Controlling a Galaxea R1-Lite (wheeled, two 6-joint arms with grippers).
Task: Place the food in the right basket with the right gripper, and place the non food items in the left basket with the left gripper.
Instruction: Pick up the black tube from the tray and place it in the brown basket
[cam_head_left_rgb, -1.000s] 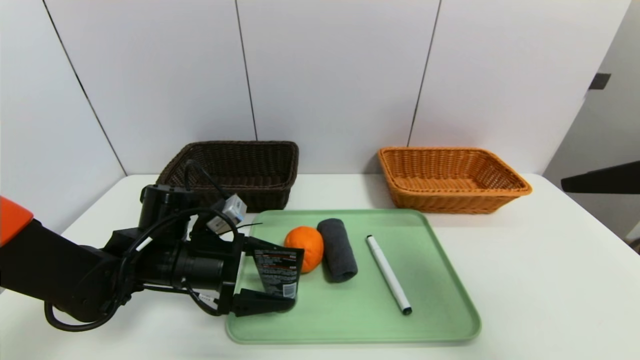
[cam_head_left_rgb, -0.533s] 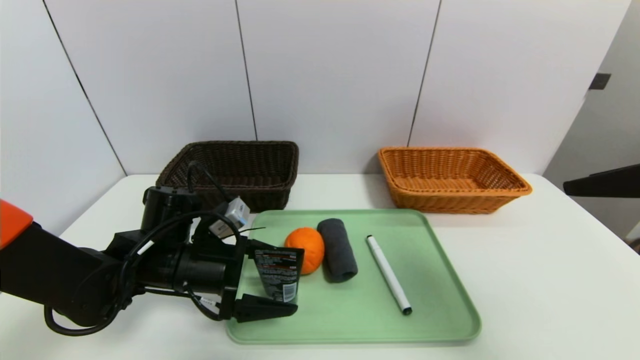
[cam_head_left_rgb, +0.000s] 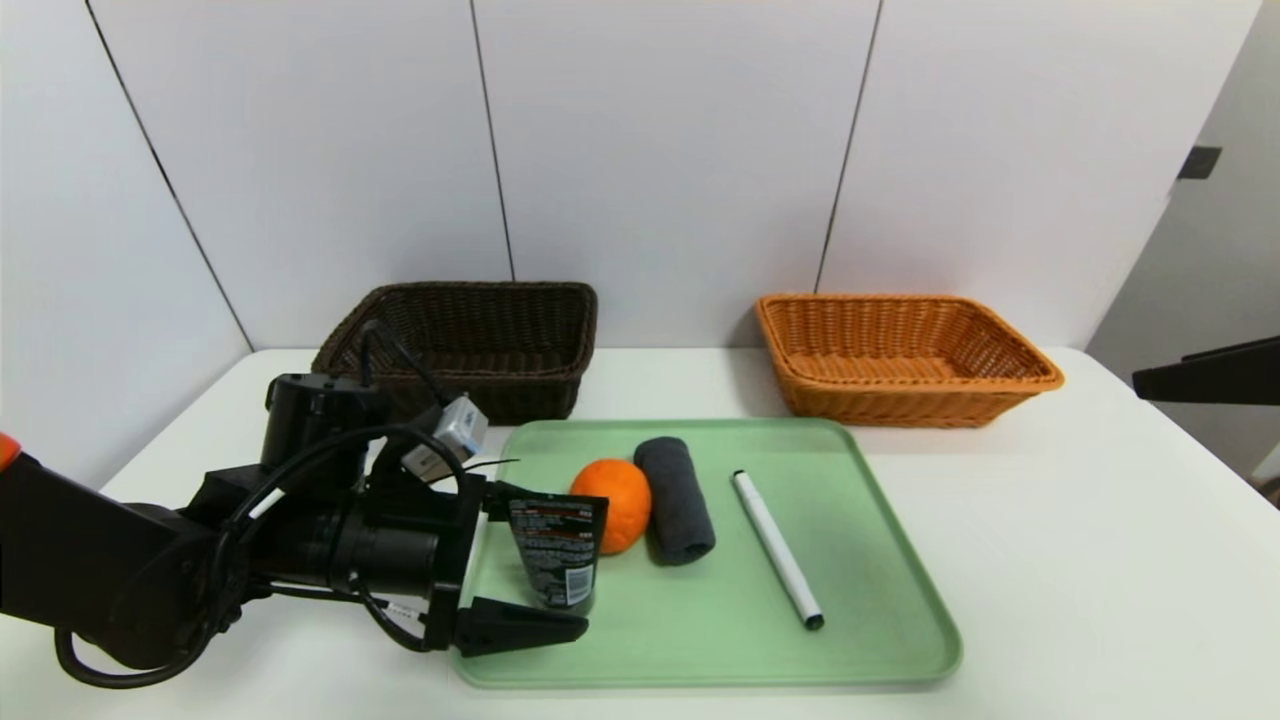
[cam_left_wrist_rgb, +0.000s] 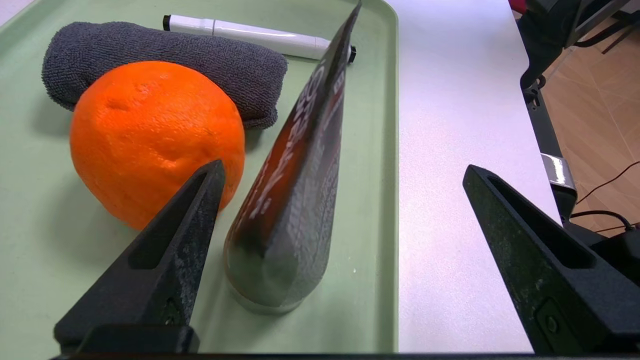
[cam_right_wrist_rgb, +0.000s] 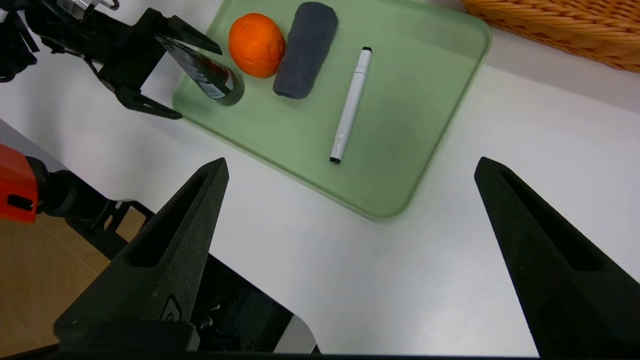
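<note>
The black squeeze tube (cam_head_left_rgb: 555, 545) stands upright on its cap at the tray's left edge. My left gripper (cam_head_left_rgb: 548, 560) is open around it; in the left wrist view the tube (cam_left_wrist_rgb: 295, 190) sits nearer one finger, and the gripper (cam_left_wrist_rgb: 344, 165) does not clamp it. The orange fruit (cam_head_left_rgb: 615, 500) lies just behind the tube, touching the dark grey rolled cloth (cam_head_left_rgb: 675, 485). The white pen (cam_head_left_rgb: 777, 548) lies to their right. The dark brown basket (cam_head_left_rgb: 470, 340) and the orange-tan basket (cam_head_left_rgb: 900, 350) stand at the back. My right gripper (cam_right_wrist_rgb: 352, 160) hangs open above the table's near right.
All the items rest on a green tray (cam_head_left_rgb: 870, 600) in the middle of the white table. White wall panels stand behind the baskets. A black part of my right arm (cam_head_left_rgb: 1210, 370) shows at the right edge of the head view.
My left gripper's jaws have spread wider and the arm has slid back a little to the left. The tube stays standing on the tray. The right arm has barely shifted.
</note>
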